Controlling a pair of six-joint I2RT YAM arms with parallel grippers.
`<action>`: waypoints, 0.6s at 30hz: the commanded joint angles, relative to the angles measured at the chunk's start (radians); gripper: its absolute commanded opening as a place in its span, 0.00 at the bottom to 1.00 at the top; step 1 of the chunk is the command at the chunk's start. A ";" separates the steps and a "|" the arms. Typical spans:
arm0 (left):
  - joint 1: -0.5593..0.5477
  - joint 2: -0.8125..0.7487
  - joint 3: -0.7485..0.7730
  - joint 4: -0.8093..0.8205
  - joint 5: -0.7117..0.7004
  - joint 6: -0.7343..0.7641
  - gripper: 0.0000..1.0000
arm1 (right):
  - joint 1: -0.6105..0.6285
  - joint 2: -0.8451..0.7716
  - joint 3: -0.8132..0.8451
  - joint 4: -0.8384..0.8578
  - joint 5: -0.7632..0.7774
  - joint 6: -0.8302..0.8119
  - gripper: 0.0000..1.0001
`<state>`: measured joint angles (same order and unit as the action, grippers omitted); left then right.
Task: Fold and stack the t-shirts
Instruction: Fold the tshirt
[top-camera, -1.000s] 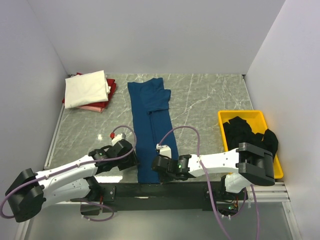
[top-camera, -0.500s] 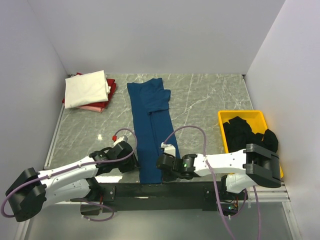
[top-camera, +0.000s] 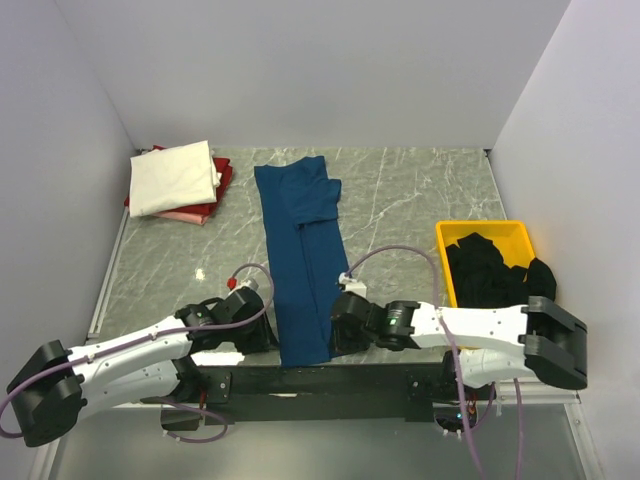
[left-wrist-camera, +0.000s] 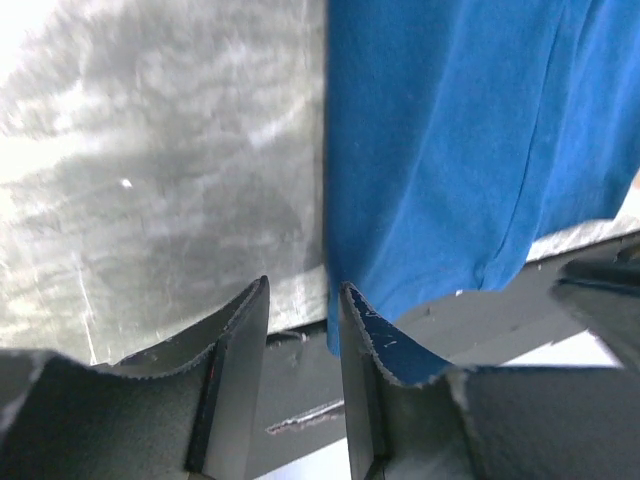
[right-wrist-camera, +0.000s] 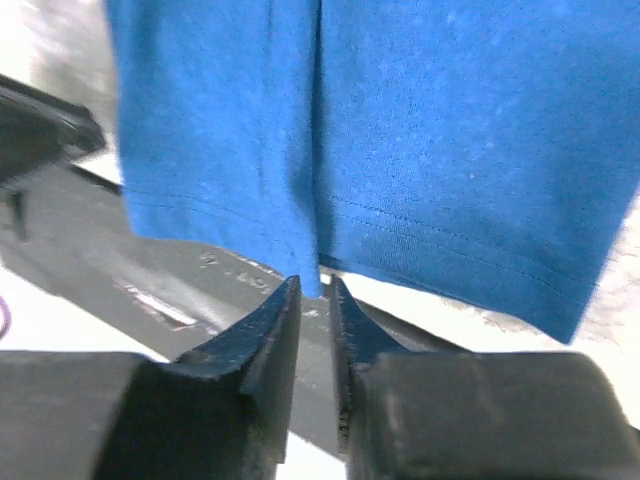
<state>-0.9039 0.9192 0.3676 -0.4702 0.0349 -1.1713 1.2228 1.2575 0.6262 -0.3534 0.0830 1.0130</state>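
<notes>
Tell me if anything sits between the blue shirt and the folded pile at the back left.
Nothing visible does: only a strip of table lies between the blue shirt and the folded pile.

The top camera looks down from behind over the whole table (top-camera: 400, 200). Both wrist cameras sit close at the near hem of the blue t-shirt (top-camera: 300, 250), which all three views share.
</notes>
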 joint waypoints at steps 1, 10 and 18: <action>-0.019 -0.032 0.004 -0.025 0.040 -0.013 0.39 | -0.038 -0.084 -0.009 -0.021 -0.002 -0.028 0.29; -0.090 -0.003 0.001 0.005 0.046 -0.060 0.40 | -0.180 -0.247 -0.126 -0.101 -0.005 -0.089 0.42; -0.164 0.018 -0.001 0.019 0.013 -0.129 0.41 | -0.259 -0.359 -0.230 -0.131 -0.014 -0.106 0.43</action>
<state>-1.0489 0.9314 0.3672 -0.4747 0.0631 -1.2598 0.9806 0.9325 0.4183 -0.4709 0.0692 0.9245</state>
